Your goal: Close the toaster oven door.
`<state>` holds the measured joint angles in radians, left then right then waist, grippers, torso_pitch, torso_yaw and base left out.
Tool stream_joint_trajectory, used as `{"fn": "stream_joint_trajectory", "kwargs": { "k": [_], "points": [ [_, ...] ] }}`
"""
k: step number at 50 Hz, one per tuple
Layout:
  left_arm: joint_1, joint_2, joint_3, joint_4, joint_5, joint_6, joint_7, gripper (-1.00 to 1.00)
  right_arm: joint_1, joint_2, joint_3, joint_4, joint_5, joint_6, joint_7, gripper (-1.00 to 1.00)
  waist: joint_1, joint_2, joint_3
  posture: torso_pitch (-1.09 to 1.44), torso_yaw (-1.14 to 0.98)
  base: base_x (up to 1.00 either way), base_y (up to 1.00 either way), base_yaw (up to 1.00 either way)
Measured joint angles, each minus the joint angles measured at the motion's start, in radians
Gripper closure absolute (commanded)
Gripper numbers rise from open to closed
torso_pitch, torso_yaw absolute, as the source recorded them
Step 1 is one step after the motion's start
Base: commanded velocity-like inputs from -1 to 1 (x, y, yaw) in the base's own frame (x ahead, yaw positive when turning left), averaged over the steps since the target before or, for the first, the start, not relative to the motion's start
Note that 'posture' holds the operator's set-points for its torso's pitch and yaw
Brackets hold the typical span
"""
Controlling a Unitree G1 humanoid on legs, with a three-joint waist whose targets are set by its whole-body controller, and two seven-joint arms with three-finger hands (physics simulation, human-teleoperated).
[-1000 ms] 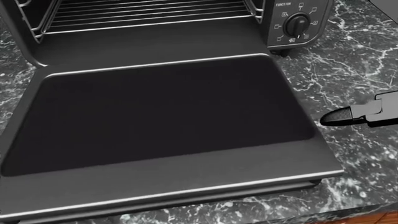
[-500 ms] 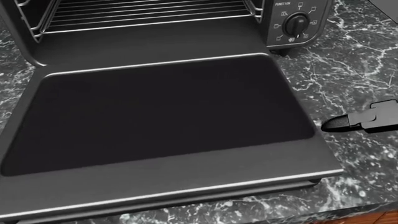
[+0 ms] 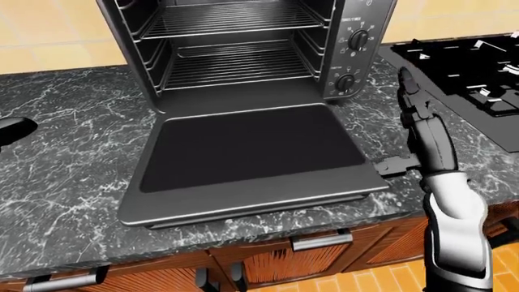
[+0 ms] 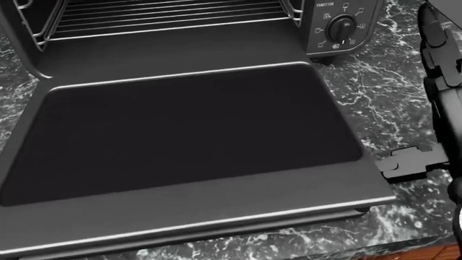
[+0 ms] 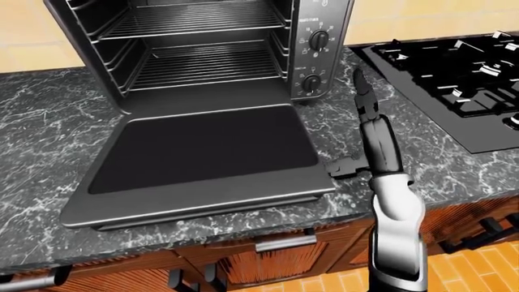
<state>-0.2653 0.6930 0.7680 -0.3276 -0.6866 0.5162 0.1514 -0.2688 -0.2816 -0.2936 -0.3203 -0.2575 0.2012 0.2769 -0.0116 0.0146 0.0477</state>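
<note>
Toaster oven door (image 3: 251, 158) fully down, flat on counter (image 3: 73, 152). Right hand (image 3: 418, 121) just right of it, fingers spread (left hand's state: can't tell).

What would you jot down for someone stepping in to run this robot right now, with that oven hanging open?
Right hand: open, fingers stretched out, holding nothing, beside the right edge of the toaster oven door; one finger points at that edge.
Left hand: only a dark tip shows at the left-eye view's left edge, over the counter; state unclear.
Door: fully down, lying flat, toaster oven racks exposed.
Done: one right-hand finger under the door's edge.
Left: probably swing the door up shut.
</note>
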Motion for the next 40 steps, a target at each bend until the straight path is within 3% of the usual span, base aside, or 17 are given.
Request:
{"fn": "stream_joint_trajectory", "kwargs": {
  "k": [7, 16, 22, 40],
  "points": [
    [0.0, -0.001, -0.002, -0.002, -0.001, 0.001, -0.001, -1.0, -0.008, 0.047, 0.056, 0.043, 0.068, 0.046, -0.016, -1.0, -0.003, 0.005, -0.001, 0.0, 0.0, 0.0, 0.0, 0.0],
    [0.0, 0.004, 0.007, 0.001, -0.004, 0.0, 0.002, -1.0, -0.048, 0.051, 0.098, 0.056, 0.088, 0.092, -0.047, -1.0, -0.001, 0.012, 0.006, 0.0, 0.0, 0.0, 0.0, 0.0],
    [-0.001, 0.005, -0.001, 0.004, -0.006, 0.0, 0.001, -1.0, -0.079, 0.039, 0.105, 0.031, 0.09, 0.158, -0.055, -1.0, -0.002, 0.02, 0.016, 0.0, 0.0, 0.0, 0.0, 0.0],
    [0.001, 0.009, 0.005, 0.005, -0.01, 0.001, 0.003, -1.0, -0.165, 0.009, 0.085, -0.055, 0.139, 0.272, -0.095, -1.0, 0.001, 0.024, 0.019, 0.0, 0.0, 0.0, 0.0, 0.0]
  ]
}}
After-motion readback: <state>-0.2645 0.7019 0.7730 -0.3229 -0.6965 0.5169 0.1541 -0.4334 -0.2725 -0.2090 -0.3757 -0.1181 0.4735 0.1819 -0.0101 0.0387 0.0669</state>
